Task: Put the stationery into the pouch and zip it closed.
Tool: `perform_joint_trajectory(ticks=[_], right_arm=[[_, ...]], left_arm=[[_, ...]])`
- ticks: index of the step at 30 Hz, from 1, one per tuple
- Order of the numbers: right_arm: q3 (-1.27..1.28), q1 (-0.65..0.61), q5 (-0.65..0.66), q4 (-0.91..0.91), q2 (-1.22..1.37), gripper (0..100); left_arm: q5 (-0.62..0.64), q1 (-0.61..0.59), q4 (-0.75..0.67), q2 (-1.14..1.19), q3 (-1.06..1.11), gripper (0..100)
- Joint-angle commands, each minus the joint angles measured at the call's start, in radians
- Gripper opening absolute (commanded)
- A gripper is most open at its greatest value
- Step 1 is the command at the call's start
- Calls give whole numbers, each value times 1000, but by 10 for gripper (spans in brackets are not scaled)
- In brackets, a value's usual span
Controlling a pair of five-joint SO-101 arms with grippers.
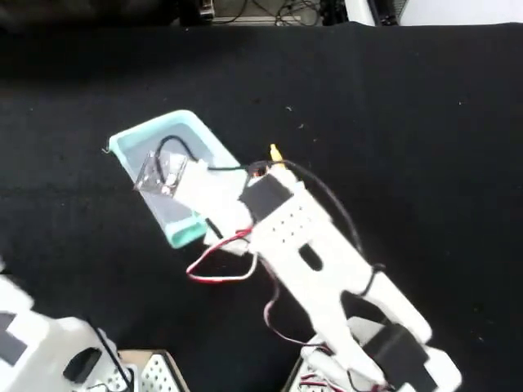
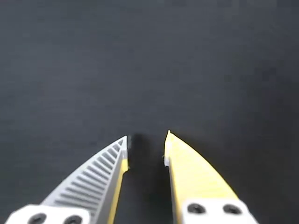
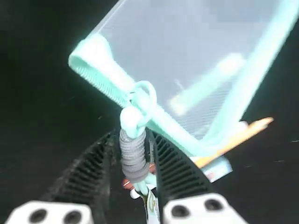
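In the high view the pale blue pouch (image 1: 135, 149) is lying on the black tabletop (image 1: 392, 122) under the right arm, in the left wrist view the left end effector (image 2: 147, 137) is hanging with fingers slightly apart above the tabletop, and in the right wrist view the right end effector (image 3: 132, 135) is clamping the pouch's zipper pull (image 3: 132, 158).

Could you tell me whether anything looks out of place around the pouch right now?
Yes: an orange pointed item pokes out past the edge of the pouch, beside the zipper line, while the right end effector is shut on the zipper pull. Whether it lies inside or under the pouch is unclear.
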Motion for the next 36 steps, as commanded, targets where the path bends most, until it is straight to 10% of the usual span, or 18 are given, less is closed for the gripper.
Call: perform_joint_trajectory(ticks=[1, 15, 27, 36], right_arm=[[-36, 26, 40, -69, -76, 11], [-381, 71, 29, -72, 206, 11], [-378, 114, 23, -95, 208, 11], [-377, 114, 23, -94, 211, 11]], left_arm=[[-9, 191, 256, -32, -170, 148], [166, 513, 773, -474, -423, 148], [172, 812, 397, -1290, 237, 149], [235, 986, 338, -1379, 348, 163]])
